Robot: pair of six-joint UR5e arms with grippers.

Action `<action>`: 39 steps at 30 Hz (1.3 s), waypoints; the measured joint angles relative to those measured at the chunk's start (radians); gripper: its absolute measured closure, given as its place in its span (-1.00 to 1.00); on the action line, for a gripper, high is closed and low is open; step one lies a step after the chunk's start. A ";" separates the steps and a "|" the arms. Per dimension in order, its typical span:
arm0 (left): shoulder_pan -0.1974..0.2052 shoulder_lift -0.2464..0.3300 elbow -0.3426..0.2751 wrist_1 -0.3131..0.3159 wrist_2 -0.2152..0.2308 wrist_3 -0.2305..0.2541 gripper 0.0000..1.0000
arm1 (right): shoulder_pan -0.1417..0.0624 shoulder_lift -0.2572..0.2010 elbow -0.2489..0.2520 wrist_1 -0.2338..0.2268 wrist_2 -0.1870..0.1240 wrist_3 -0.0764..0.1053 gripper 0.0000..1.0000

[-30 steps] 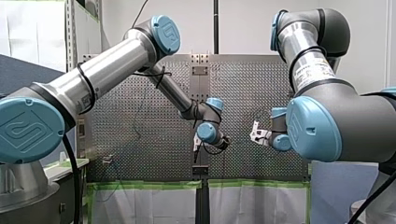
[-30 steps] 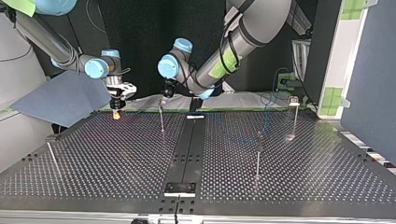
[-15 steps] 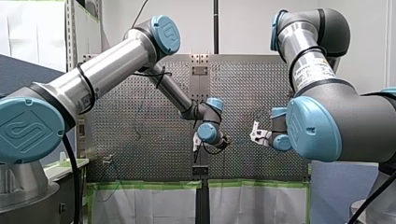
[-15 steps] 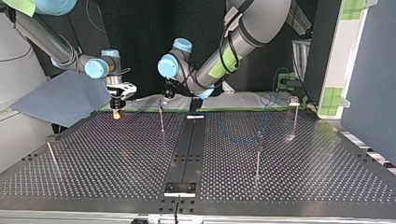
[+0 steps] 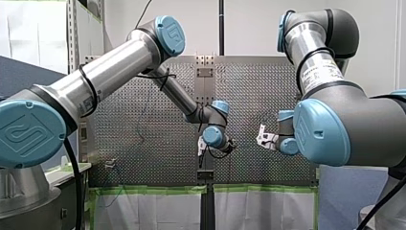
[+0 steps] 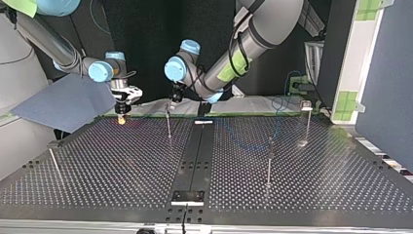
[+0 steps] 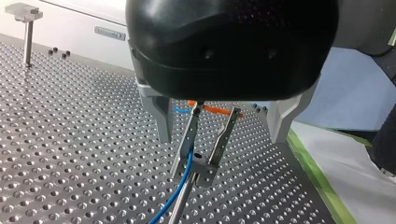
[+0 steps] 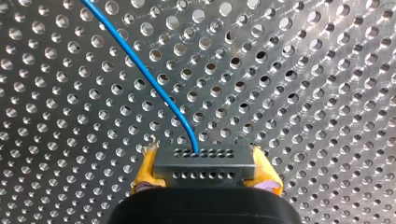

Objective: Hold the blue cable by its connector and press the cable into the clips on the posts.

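Note:
My right gripper [image 8: 205, 170] is shut with its yellow pads on the grey connector [image 8: 205, 158]. The blue cable [image 8: 154, 79] leaves it across the perforated plate. In the top view this gripper [image 6: 121, 117] sits low at the table's far left edge. My left gripper [image 7: 221, 140] is open, its fingers [image 7: 163, 121] astride the metal clip [image 7: 205, 165] atop a thin post. The blue cable [image 7: 180, 191] lies in that clip. The top view shows my left gripper [image 6: 174, 96] just above the same post [image 6: 168, 124].
More clip posts stand on the table: one at the top view's left [image 6: 53, 163], one right of centre [image 6: 269, 161], one at the far right [image 6: 307, 119]. A dark rail [image 6: 197, 151] runs down the middle. Blue cloth [image 6: 63, 105] lies beyond the left edge.
My left gripper has lifted a little off the post's clip. My right gripper has stayed where it was, still holding the connector.

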 joint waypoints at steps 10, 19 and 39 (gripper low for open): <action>-0.001 0.033 -0.068 0.057 -0.017 0.003 -1.00 | -0.001 0.000 0.000 0.000 -0.001 0.004 1.00; -0.011 0.108 -0.147 0.135 -0.057 0.007 -1.00 | -0.001 0.000 0.001 -0.001 -0.001 0.004 1.00; -0.034 0.289 -0.328 0.316 -0.173 -0.009 -1.00 | 0.000 0.000 0.001 0.002 -0.002 0.002 1.00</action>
